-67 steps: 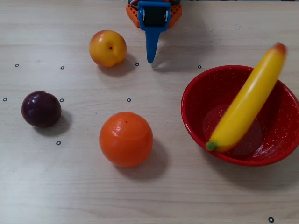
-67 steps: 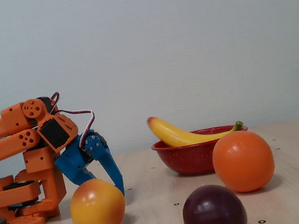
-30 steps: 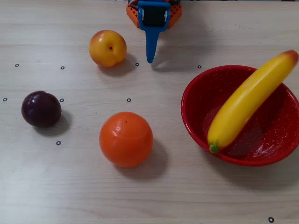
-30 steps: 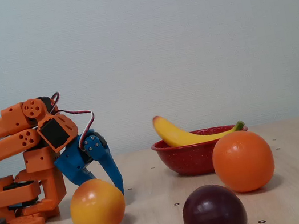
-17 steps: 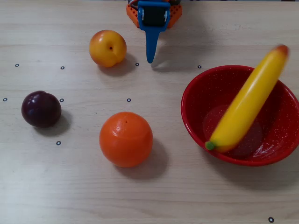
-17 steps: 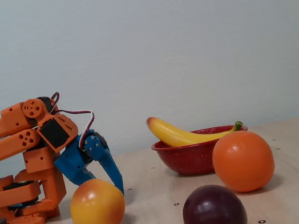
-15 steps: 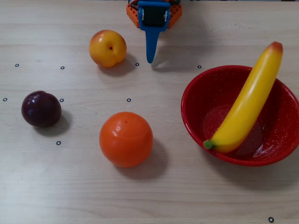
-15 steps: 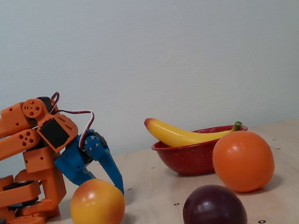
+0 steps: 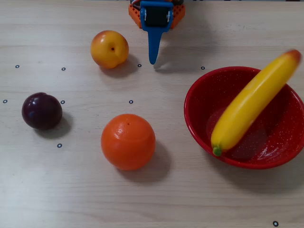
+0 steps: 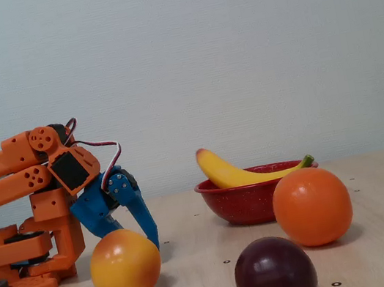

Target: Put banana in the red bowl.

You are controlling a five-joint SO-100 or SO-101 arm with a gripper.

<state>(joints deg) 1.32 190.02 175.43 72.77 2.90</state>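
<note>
From overhead we count one long glossy yellow plastic banana (image 9: 251, 102) lying across one speckled red bowl (image 9: 199, 121), well apart from the blue gripper (image 9: 153, 59), plus one peach (image 9: 109, 49), one orange (image 9: 128, 141), one plum (image 9: 42, 111). In the fixed view, we see the gripper's fingers (image 10: 143, 222) pressed together, empty.

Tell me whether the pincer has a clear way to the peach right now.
Probably yes. The pincer hangs empty beside the peach in the overhead view, with bare table between them. The orange and plum lie farther off, out of the path.

Robot test bench — dot-marked wooden table (image 9: 190, 199), bare wall (image 10: 234, 47)
</note>
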